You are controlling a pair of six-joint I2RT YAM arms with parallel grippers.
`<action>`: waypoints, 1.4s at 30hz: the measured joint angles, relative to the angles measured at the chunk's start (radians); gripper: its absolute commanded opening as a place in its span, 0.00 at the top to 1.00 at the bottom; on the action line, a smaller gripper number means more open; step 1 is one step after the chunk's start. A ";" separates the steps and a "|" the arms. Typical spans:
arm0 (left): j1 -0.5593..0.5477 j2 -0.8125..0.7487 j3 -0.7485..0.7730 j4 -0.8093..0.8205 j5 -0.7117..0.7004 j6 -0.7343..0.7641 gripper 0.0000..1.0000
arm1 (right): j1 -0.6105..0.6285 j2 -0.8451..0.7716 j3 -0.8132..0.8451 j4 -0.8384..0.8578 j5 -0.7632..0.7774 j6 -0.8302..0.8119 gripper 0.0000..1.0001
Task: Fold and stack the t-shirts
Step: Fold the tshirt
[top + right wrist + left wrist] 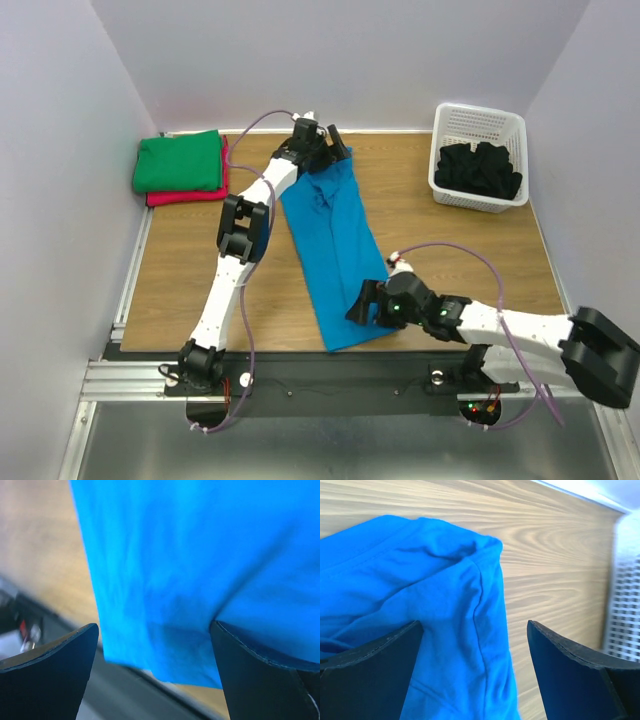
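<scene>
Left wrist: left end effector [474,630] wide, empty, over blue t-shirt [420,580]; right end effector [154,627] likewise.

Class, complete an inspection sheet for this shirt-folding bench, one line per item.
Surface: wooden table.
Job's things: blue t-shirt laid in a long strip mid-table; green t-shirt folded atop red-pink t-shirt, far left; black t-shirts in white basket, far right.
Clutter: nothing seen.
Grippers: left gripper open over strip's far end; right gripper open over its near end.
Cables: purple cables loop along both arms.
Surroundings: pale walls on three sides.
</scene>
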 measured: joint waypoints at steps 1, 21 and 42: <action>-0.009 0.013 0.014 0.010 0.007 -0.012 0.01 | 0.039 0.023 0.005 0.018 0.000 0.021 0.00; -0.056 0.051 0.045 0.100 -0.030 -0.188 0.01 | 0.254 0.192 0.151 0.080 0.018 0.132 0.00; -0.212 -1.795 -1.534 0.021 -0.324 -0.179 0.01 | 0.259 -0.005 0.230 -0.270 0.194 0.080 0.00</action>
